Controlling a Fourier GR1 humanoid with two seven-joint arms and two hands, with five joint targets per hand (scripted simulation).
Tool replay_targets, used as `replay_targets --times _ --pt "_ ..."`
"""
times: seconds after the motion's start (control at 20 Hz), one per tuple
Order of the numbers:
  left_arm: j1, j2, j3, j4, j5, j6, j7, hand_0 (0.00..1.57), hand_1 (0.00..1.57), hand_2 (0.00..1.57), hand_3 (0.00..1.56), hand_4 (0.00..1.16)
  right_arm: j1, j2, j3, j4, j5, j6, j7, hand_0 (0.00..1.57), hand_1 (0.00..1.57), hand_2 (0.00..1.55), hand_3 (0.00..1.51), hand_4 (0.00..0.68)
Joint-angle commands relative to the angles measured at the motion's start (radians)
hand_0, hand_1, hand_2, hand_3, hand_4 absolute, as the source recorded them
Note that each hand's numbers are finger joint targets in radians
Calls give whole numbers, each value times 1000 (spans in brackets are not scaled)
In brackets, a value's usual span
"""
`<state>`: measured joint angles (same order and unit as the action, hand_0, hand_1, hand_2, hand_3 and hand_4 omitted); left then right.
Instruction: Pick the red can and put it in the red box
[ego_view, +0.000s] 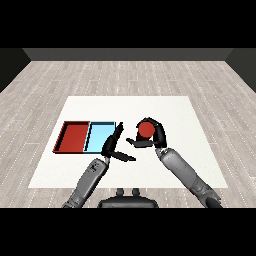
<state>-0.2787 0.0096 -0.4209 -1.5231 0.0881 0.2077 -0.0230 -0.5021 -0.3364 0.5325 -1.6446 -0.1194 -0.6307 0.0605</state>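
Right now my right hand (152, 134) curls round the red can (145, 130) at frame centre, while my left hand (114, 146) rests with fingers straight beside the light blue tray (100, 137). Risk — the red tray (74, 136) lies left of both, so the can could catch on my left hand.

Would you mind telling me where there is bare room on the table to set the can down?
Both the red tray and light blue tray hold nothing. The white table is bare right of the right hand, which holds the red can, and along the far edge. Crowded: between the two hands, beside the left hand.
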Motion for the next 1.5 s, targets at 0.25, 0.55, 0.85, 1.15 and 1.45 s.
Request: replay_targets --times 0.25,0.55,0.85,1.15,1.45 --pt "45 -9 -16 58 11 14 -54 0 0 0 0 0 63 140 -33 -15 144 81 -5 1472 1472 1436 1377 562" --pt "30 -2 4 6 14 14 7 0 0 0 0 0 67 219 -94 26 190 163 -9 1482 1482 1443 1374 551" --pt "-57 -10 -21 167 92 30 -80 0 0 0 0 0 54 303 -83 -18 278 177 50 1470 1470 1431 1367 554" --pt "-39 -9 -47 39 95 61 10 0 0 0 0 0 23 335 -79 -13 251 161 62 1458 1458 1426 1369 539" --pt "-57 5 0 80 21 48 9 0 0 0 0 347 40 336 57 8 232 105 26 1469 1469 1421 1366 511"
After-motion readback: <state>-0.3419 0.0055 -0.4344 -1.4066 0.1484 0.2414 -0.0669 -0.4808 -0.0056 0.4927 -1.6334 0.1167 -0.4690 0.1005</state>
